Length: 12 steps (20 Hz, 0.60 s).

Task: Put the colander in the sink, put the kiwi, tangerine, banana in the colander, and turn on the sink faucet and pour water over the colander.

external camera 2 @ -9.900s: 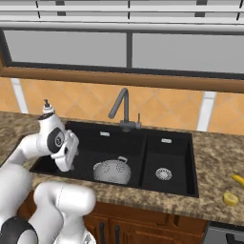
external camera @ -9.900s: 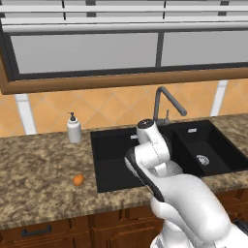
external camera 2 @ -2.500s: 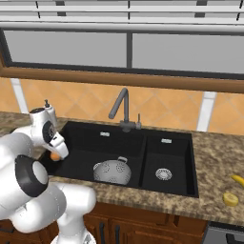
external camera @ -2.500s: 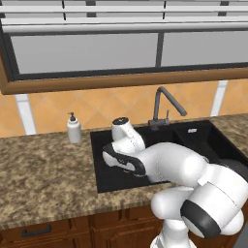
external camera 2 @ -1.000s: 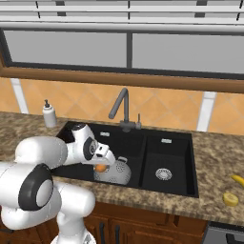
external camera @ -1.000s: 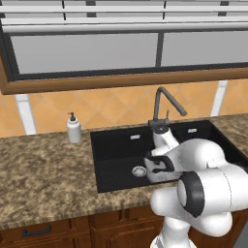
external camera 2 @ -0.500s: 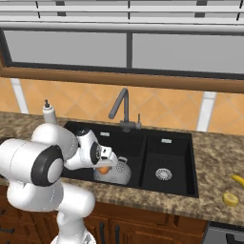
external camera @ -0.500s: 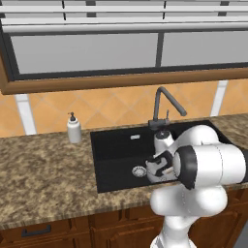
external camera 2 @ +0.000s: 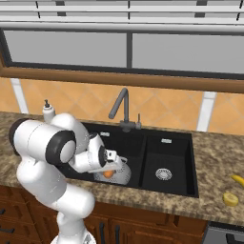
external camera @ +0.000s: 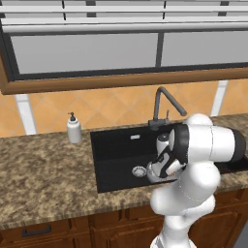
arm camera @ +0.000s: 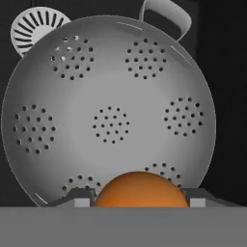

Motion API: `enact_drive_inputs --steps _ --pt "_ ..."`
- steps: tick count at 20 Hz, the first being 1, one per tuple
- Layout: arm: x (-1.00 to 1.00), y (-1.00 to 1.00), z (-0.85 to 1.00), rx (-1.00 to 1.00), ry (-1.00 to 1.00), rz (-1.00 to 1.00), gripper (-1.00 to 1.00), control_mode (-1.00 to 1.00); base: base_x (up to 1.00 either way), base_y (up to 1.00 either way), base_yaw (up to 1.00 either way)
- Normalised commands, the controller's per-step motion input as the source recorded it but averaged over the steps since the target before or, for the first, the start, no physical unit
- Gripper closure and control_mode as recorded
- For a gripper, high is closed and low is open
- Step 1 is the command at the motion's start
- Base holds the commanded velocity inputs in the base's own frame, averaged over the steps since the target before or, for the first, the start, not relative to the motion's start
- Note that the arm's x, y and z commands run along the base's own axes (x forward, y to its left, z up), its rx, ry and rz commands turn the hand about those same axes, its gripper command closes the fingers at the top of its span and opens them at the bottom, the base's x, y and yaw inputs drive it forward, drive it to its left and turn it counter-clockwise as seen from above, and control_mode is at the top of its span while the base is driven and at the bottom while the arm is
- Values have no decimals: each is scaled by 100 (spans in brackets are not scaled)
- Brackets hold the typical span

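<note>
A: The colander — where is it?
B: In the large basin of the black sink, beside the silver drain. One handle shows at its far rim.
A: And the tangerine?
B: Pinched between the two fingertips of the gripper, right above the colander's bowl.
A: Around it?
B: The faucet stands behind the sink and a white soap bottle on the granite counter. The banana and a kiwi lie close together on the far right of the counter.
</note>
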Motion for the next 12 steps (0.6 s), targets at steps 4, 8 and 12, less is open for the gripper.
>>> enact_drive_inputs --steps 4,8,12 --pt "14 -6 -15 0 8 1 100 -100 0 0 0" --pt "22 -6 -9 0 5 0 100 -100 0 0 0" --pt "21 -10 -9 0 1 0 -100 -100 0 0 0"
